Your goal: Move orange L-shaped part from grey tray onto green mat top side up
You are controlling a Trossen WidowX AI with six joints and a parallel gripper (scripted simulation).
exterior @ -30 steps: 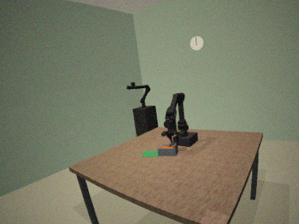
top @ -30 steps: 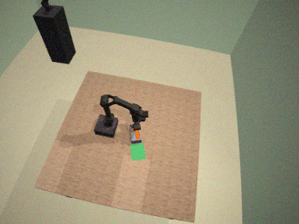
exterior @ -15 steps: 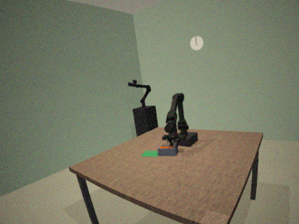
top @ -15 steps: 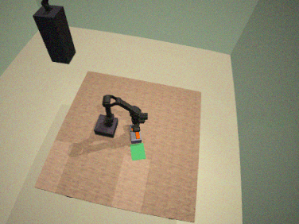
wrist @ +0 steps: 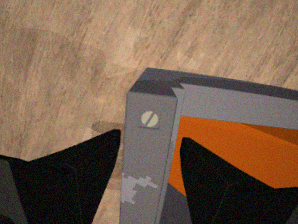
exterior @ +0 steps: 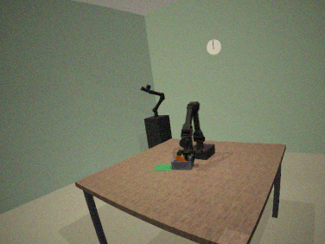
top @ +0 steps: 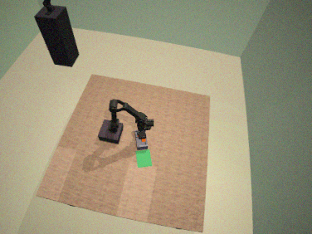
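Gripper, jaws part-open and holding nothing, low astride grey tray wall; orange part tipped up, one end out of pocket, mid-table.

Orange part, grey tray, green mat, wood-grain brown table.

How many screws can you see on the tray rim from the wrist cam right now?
1: a screw at the grey tray corner, between the jaws. Other corners are out of frame, so more may be hidden.

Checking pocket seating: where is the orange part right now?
In the wrist view, the orange part is tipped up in the grey tray, near its corner, partly hidden behind one gripper finger.
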